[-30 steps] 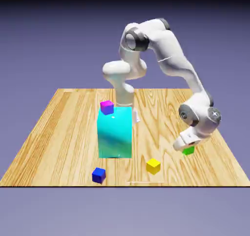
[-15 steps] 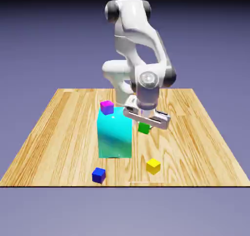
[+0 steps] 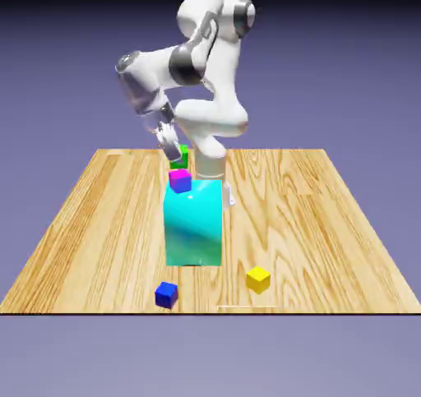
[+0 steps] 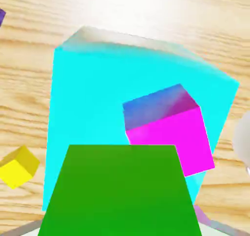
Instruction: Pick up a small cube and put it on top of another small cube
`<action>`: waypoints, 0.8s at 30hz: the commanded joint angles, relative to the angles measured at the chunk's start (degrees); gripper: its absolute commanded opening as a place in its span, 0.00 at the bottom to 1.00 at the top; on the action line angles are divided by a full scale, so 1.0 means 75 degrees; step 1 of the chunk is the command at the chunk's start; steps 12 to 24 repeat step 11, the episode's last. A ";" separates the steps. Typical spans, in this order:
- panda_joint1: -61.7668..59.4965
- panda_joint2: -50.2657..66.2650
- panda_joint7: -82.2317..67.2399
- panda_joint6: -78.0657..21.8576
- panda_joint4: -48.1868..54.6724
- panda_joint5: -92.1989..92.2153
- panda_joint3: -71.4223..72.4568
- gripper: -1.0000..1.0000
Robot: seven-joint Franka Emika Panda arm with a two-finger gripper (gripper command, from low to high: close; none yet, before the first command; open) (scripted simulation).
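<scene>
The green cube (image 3: 180,155) hangs in the air just above the magenta cube (image 3: 180,180), which rests on top of the tall cyan block (image 3: 194,223). My gripper (image 3: 175,155) is shut on the green cube. Large at the bottom of the hand view, the green cube (image 4: 119,191) hides my fingertips. Beyond it lies the magenta cube (image 4: 171,130) on the cyan block's top face (image 4: 93,98), a little to the right of the green one. The two cubes look apart.
A yellow cube (image 3: 258,279) and a dark blue cube (image 3: 166,293) sit on the wooden table (image 3: 99,223) near its front edge. The yellow cube (image 4: 17,166) also shows at the hand view's left.
The arm has swung from the exterior view's right, low over the table, across and up to above the cyan block. It carried the green cube along.
</scene>
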 commanded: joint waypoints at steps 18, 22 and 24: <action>-0.0081 -0.0212 0.0034 0.0932 -0.1055 0.0439 0.0067 1.00; -0.0081 -0.0212 0.0034 0.0932 -0.1055 0.0439 0.0067 1.00; -0.0081 -0.0212 0.0034 0.0932 -0.1055 0.0439 0.0067 1.00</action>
